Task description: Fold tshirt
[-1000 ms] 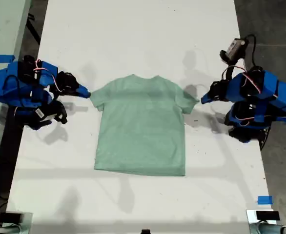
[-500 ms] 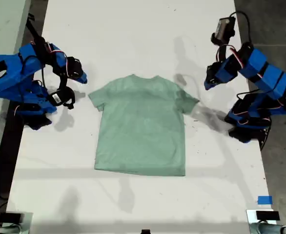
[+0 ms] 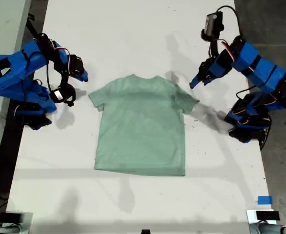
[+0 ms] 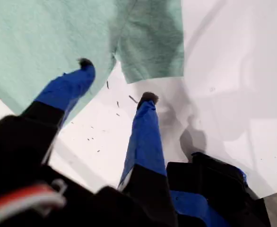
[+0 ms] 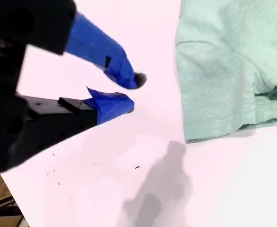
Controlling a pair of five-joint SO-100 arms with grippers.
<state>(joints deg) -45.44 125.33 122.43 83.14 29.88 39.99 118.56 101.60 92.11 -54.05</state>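
Both grippers rose off the sleeves of the flat pale mint-green cloth tshirt: my first gripper spread and empty, my second gripper slightly parted, leaving folding unstarted.

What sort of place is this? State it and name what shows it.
Probably a robotics lab or data-collection workspace, not a home. A white table holds only a tshirt laid flat between two blue arms; blue tape marks the table edge, and the floor looks like bare concrete.
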